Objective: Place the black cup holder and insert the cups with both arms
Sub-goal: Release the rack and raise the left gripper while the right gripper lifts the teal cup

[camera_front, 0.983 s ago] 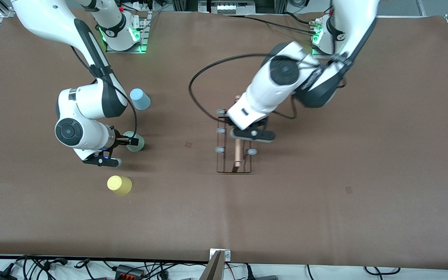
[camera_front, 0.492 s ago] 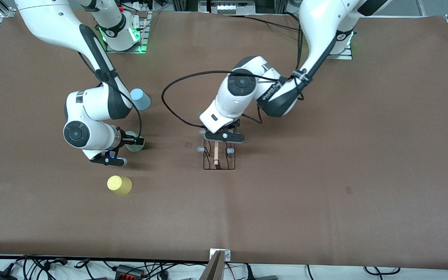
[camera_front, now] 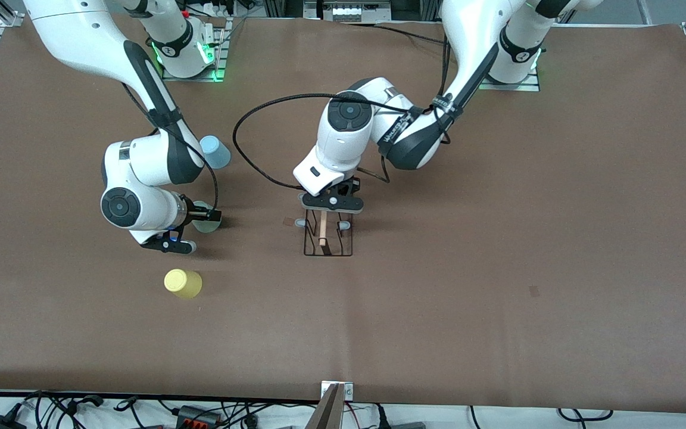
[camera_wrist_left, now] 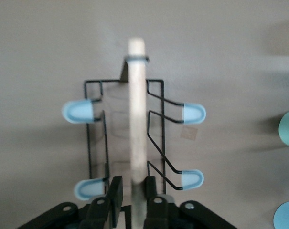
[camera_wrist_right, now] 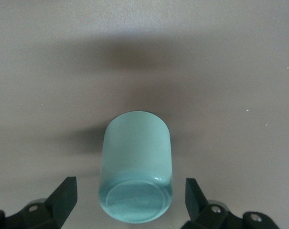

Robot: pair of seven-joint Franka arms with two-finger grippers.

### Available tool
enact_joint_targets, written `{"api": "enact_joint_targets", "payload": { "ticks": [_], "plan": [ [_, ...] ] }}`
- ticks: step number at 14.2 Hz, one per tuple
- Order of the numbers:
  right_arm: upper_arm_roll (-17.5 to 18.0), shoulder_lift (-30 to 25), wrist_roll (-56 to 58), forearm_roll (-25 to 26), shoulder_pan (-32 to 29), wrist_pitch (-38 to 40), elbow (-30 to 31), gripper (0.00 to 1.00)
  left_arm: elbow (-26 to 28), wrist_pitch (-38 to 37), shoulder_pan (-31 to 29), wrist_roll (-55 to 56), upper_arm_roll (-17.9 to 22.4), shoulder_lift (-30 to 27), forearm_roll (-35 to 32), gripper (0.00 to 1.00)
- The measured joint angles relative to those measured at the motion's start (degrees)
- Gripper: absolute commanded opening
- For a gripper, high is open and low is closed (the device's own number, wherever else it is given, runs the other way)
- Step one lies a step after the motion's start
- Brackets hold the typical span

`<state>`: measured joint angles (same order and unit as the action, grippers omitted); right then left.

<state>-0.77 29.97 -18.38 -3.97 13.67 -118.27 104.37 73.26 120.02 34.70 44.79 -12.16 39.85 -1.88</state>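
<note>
— Brown matting covers the whole table (camera_front: 498, 250), with a seam down the middle, a couple of small dark marks on it, and grey floor at the corners. What's round the edges?

— Cables and plugs (camera_front: 188, 411) along the edge nearest the front camera, green lights at both arm bases along the top.

— Where's the black cup holder (camera_front: 326, 235)?

— Standing on the mat near the table's middle. The left gripper (camera_wrist_left: 133, 198) is at its wooden rod handle (camera_wrist_left: 136, 109), fingers (camera_wrist_left: 115, 193) either side of the rod with a slight gap on one side; I cannot tell if it grips.

— And the right gripper (camera_wrist_right: 130, 198)?

— Low by the pale green cup (camera_wrist_right: 136, 167), jaws spread wide on either side, touching nothing.

— The other cups?

— Light blue cup (camera_front: 215, 151) farther from the front camera than the green one, yellow cup (camera_front: 183, 283) nearer; all toward the right arm's end
</note>
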Motion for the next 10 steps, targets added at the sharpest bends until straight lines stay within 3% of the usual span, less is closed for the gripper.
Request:
{"api": "enact_joint_targets", "payload": {
  "ticks": [2,4,8,10],
  "plan": [
    [0.0,0.3,0.0,-0.01,0.0,0.0,-0.02,0.52,-1.24,-5.11,-2.3,0.0,0.98,-3.36,-0.26,0.96],
    [0.0,0.34,0.0,-0.01,0.0,0.0,-0.03,0.3,-1.36,-10.79,-7.12,-2.52,1.18,-7.6,-0.5,1.0],
    [0.0,0.13,0.11,-0.04,0.02,1.23,-2.33,0.26,-1.22,-20.02,-18.04,-16.66,1.5,-12.66,-0.53,1.0],
    [0.06,-0.36,0.1,-0.07,0.17,8.39,-7.77,0.26,-0.98,-22.64,-22.51,-20.79,1.51,-13.43,-0.54,1.0]
  ]
}}
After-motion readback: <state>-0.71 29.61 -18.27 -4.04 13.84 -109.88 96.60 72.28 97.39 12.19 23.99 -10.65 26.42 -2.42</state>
